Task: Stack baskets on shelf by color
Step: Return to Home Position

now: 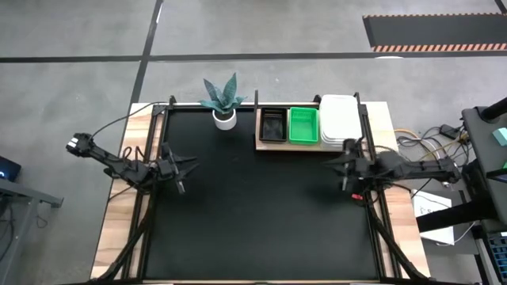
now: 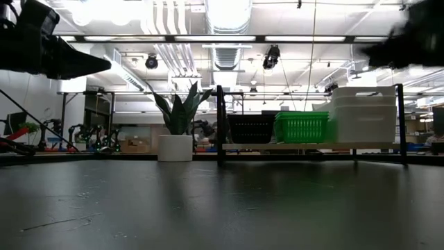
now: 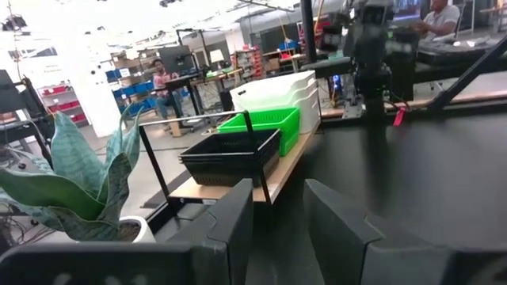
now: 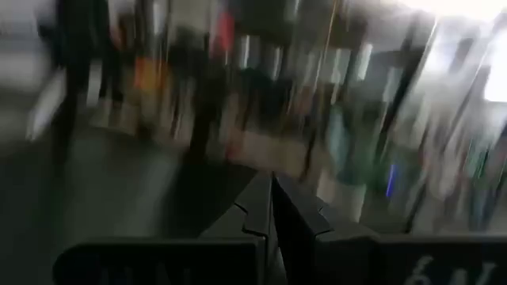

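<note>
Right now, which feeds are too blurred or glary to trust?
Right wrist view: motion-smeared; only the two pincers read. Low view: ceiling lights glare, yet the baskets are legible. Left wrist view: washed-out background, shelf clear. High view: evenly lit.

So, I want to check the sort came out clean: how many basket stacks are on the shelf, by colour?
black stack: 1
green stack: 1
white stack: 1
Total: 3 stacks, side by side on the shelf. How many baskets each stack holds cannot be told from these views.
</note>
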